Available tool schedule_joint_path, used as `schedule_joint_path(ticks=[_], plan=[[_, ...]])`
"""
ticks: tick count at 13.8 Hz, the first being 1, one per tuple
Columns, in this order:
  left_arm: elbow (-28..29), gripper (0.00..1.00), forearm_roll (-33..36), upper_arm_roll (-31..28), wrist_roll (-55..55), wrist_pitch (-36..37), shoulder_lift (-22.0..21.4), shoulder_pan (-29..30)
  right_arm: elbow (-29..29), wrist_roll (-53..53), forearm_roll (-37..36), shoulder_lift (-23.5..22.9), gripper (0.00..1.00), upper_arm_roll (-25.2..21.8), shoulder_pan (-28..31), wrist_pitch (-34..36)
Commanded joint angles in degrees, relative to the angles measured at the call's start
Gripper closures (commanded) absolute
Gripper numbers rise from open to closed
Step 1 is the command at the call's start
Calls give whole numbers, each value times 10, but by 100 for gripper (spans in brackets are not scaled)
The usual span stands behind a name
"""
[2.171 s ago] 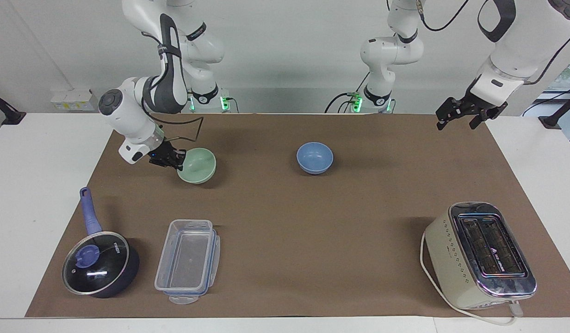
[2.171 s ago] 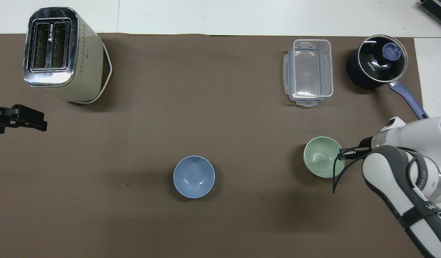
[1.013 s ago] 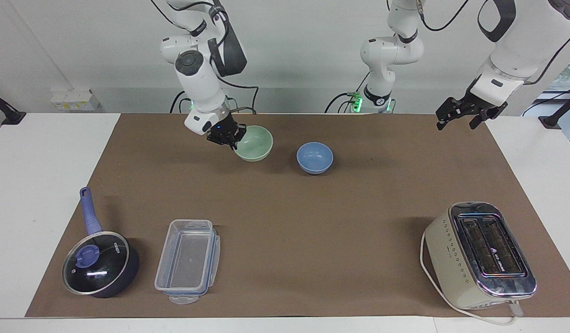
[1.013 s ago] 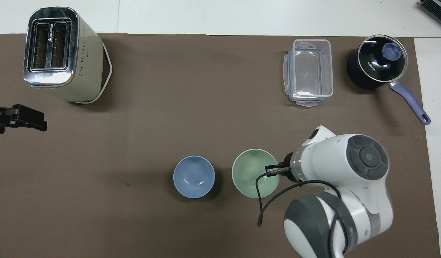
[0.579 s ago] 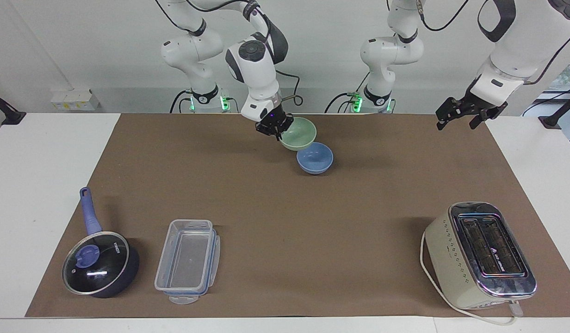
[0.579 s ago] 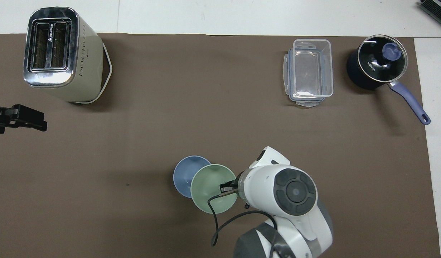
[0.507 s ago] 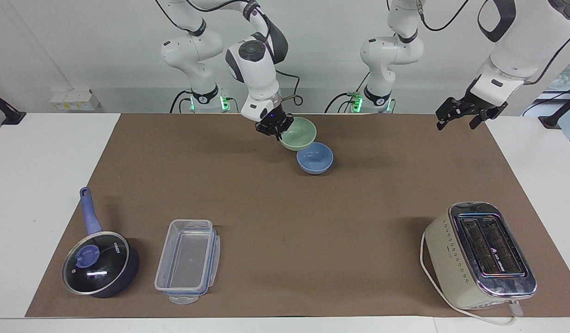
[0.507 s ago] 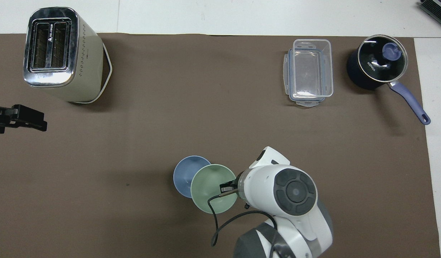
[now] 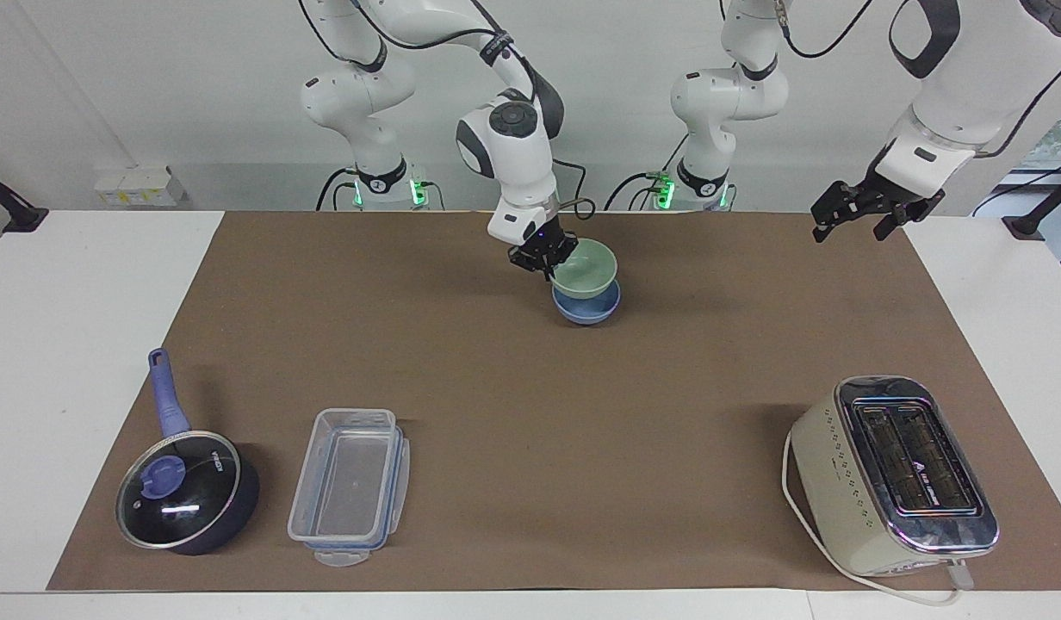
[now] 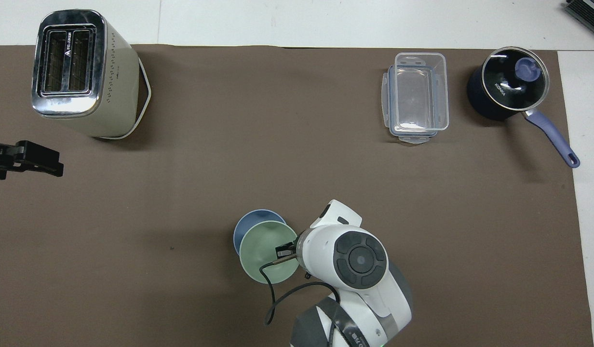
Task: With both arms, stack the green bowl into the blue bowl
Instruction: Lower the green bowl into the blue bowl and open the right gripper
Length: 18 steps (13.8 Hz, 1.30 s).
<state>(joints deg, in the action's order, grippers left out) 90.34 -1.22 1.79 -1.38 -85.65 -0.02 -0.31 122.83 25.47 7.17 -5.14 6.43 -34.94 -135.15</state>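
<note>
My right gripper (image 9: pixel 548 256) (image 10: pixel 283 251) is shut on the rim of the pale green bowl (image 9: pixel 589 269) (image 10: pixel 265 250), on the side toward the right arm's end of the table. It holds the bowl partly over the blue bowl (image 9: pixel 587 310) (image 10: pixel 251 219), which rests on the brown mat. The green bowl's base is down at the blue bowl's opening; I cannot tell whether they touch. My left gripper (image 9: pixel 849 231) (image 10: pixel 56 163) waits open and empty in the air over the mat's edge at the left arm's end.
A cream toaster (image 9: pixel 892 474) (image 10: pixel 80 72) stands far from the robots at the left arm's end. A clear plastic container (image 9: pixel 350 486) (image 10: pixel 417 96) and a lidded dark blue saucepan (image 9: pixel 186 491) (image 10: pixel 506 89) sit at the right arm's end.
The right arm has carried the green bowl across the mat toward the left arm's end and brought it partly over the blue bowl. The left arm has not moved.
</note>
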Motion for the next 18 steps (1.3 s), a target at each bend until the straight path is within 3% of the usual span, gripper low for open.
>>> schedule_joint_path(ticks=[1,18], plan=[[-10,0,7,1,0,13,4,1,-15,20,-19,-15,100,-2,-5,-2],[-10,0,7,1,-1,13,4,1,-15,36,-19,-41,100,-2,-6,-49]])
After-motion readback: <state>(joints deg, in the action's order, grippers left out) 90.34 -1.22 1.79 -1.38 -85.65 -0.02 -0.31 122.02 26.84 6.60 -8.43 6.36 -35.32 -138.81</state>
